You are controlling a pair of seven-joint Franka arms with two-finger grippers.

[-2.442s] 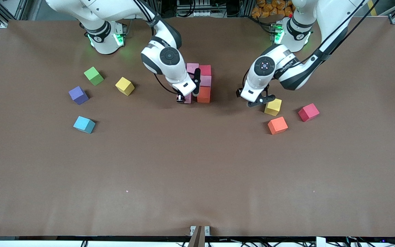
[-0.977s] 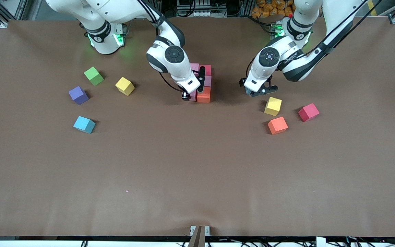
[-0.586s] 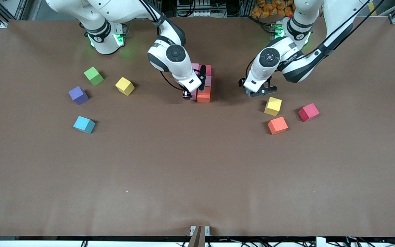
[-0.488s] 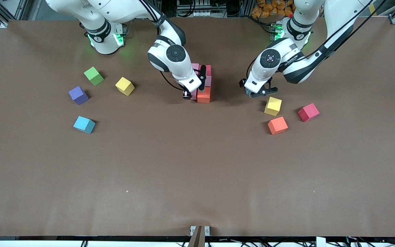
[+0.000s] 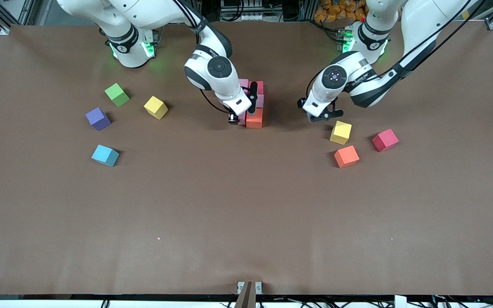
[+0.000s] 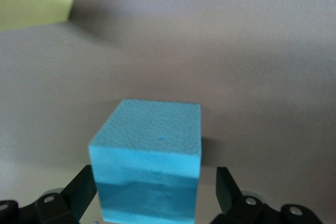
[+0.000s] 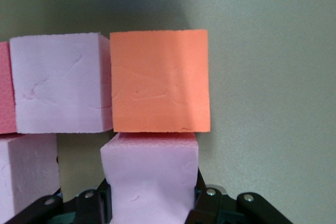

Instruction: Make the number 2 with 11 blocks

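Clamped on a pink block (image 7: 149, 174), the right claw (image 5: 243, 114) sits low at the cluster of blocks in the middle of the tabletop (image 5: 246, 214), near the robots' bases; the right arm reaches out from its base and bends down at the wrist. In the right wrist view the held pink block touches an orange block (image 7: 160, 80), with another pink block (image 7: 58, 90) beside the orange one. From the front, the orange block (image 5: 254, 118) shows at the cluster's near edge. The left arm folds down toward its own end of the tabletop, its claw (image 5: 322, 114) hanging spread wide just above the surface; the left wrist view shows a blue block (image 6: 147, 156) between the fingers (image 6: 81, 190), apparently with a gap on each side. Near that claw lie a yellow cube (image 5: 340, 132), an orange block (image 5: 346, 156) and a red block (image 5: 385, 140). Toward the right arm's end lie a green cube (image 5: 117, 94), another yellow cube (image 5: 155, 107), a purple block (image 5: 98, 118) and a blue block (image 5: 105, 155).
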